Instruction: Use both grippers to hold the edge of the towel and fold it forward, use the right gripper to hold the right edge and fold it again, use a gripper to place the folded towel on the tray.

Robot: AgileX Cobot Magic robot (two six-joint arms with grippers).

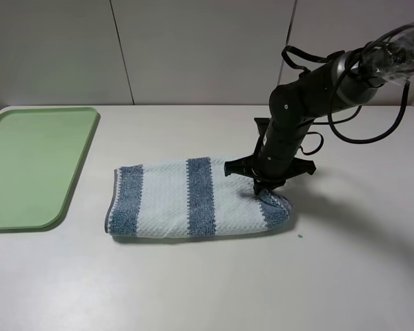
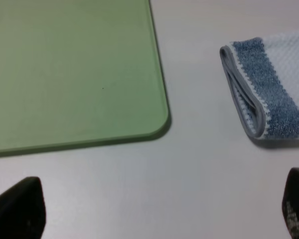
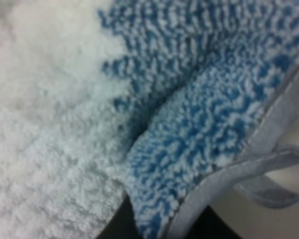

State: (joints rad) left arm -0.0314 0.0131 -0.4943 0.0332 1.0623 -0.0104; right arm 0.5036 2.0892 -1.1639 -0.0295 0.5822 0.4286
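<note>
From the high camera, the towel (image 1: 193, 200) lies folded into a long band on the white worktop (image 1: 193, 289), its blue-grey and pale stripes running across it and its grey-stitched hem (image 1: 111, 207) showing at the end nearer the tray (image 1: 27, 165). The light green tray sits flat at the far left of the worktop, apart from the towel, with bare surface between them. The right arm reaches down from the upper right, and the right end effector (image 1: 265, 192) sits on the towel's right end, where the cloth is bunched and slightly raised around its black tips. A tiny green speck (image 1: 300, 236) lies on the worktop just beyond that end. In the left wrist camera, the left end effector (image 2: 157, 209) hangs above bare worktop (image 2: 189, 174) with its two black fingertips (image 2: 20, 206) far apart and nothing between them, so it stands wide open. A rounded corner of the tray (image 2: 74, 69) and the hemmed end of the towel (image 2: 269, 89), its layers stacked, lie ahead of it, apart from each other. In the right wrist camera, the towel (image 3: 65, 124) fills nearly the whole frame, blurred by closeness: pale pile, then a blue stripe folded up into a ridge edged by the grey hem (image 3: 239, 174), with a small grey loop tag (image 3: 274, 196) hanging off it. Dark fingers (image 3: 115, 226) show on either side of that ridge, so the right end effector (image 3: 159, 226) is closed on the towel's edge.
</note>
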